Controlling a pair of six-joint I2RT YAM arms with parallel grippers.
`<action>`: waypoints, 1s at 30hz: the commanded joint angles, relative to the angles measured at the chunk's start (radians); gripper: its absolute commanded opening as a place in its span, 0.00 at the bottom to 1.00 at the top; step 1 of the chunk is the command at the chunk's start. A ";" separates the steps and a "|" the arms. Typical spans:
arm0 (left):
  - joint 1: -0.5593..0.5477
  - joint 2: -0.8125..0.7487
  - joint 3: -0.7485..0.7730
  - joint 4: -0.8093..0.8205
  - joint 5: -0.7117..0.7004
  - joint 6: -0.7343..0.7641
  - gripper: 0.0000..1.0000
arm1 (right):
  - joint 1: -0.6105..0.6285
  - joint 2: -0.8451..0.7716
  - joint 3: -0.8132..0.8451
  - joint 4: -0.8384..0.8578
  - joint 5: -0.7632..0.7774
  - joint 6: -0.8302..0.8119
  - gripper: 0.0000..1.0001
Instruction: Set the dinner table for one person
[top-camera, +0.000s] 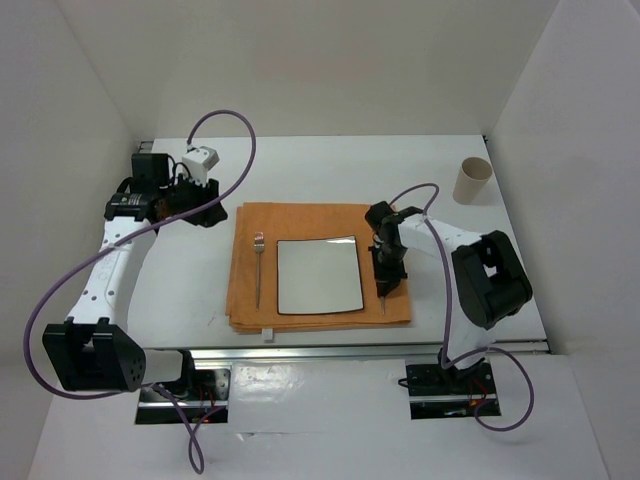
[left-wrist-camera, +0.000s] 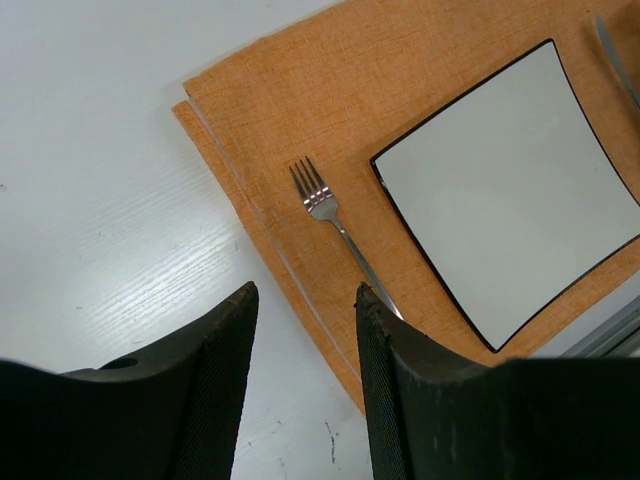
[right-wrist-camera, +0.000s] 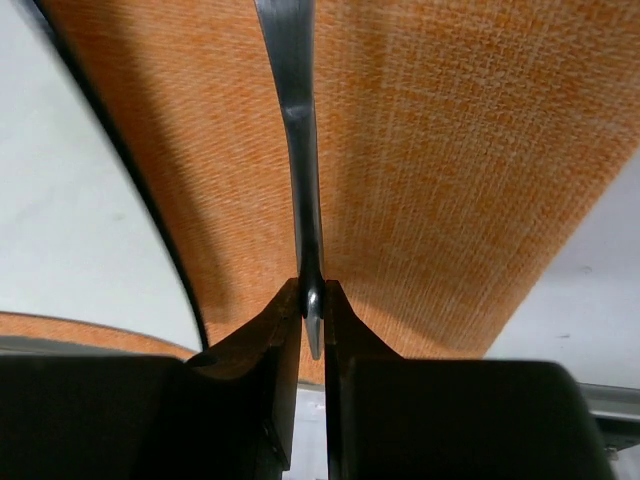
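Observation:
The white dinner table (top-camera: 330, 160) carries an orange cloth (top-camera: 300, 220) with a white square black-rimmed plate (top-camera: 318, 275) on it. A fork (top-camera: 258, 265) lies on the cloth left of the plate, tines pointing away. Right of the plate, my right gripper (top-camera: 387, 272) is shut on a knife (right-wrist-camera: 298, 150) low over the cloth (right-wrist-camera: 450, 150); the blade tip (top-camera: 384, 300) points toward the far edge. My left gripper (top-camera: 205, 208) hovers off the cloth's far left corner, open and empty. In the left wrist view its fingers (left-wrist-camera: 306, 290) frame bare table and the cloth's edge, with the fork (left-wrist-camera: 330, 215) beyond.
A tan paper cup (top-camera: 472, 181) stands upright at the back right of the table. White walls close in the left, right and far sides. A silver rail (top-camera: 350, 350) runs along the near edge by the arm bases.

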 joint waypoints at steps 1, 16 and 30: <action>0.002 -0.038 -0.007 -0.004 -0.003 0.029 0.51 | -0.012 0.026 -0.040 0.056 -0.019 -0.017 0.00; 0.002 -0.038 0.002 -0.015 -0.011 0.057 0.51 | -0.043 0.069 -0.014 0.161 -0.030 -0.006 0.05; 0.002 -0.029 -0.016 0.005 0.014 0.027 0.51 | -0.043 0.031 -0.007 0.191 0.006 0.008 0.49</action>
